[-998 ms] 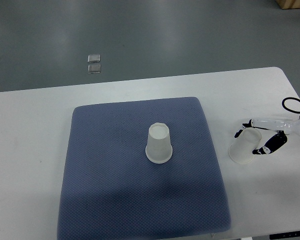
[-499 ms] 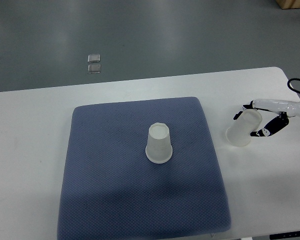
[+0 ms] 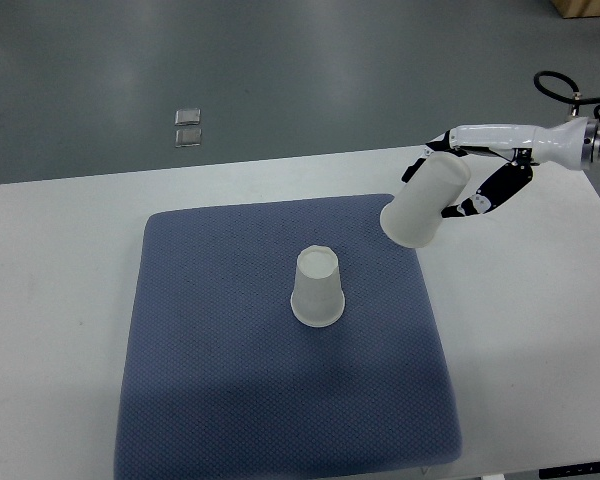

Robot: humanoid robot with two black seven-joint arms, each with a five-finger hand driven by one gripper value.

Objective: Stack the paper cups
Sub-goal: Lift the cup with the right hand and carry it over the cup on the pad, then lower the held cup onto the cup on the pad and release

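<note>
Now the right hand (image 3: 467, 178) has its fingers closed around a tilted paper cup (image 3: 424, 200), mouth pointing down-left, held up and right of the upturned cup (image 3: 318, 287) on the blue mat (image 3: 200, 350).

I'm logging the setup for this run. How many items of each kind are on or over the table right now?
Paper cups: 2, one upside down on the mat, one held tilted in the right hand
Blue mat: 1
Total: 3
</note>
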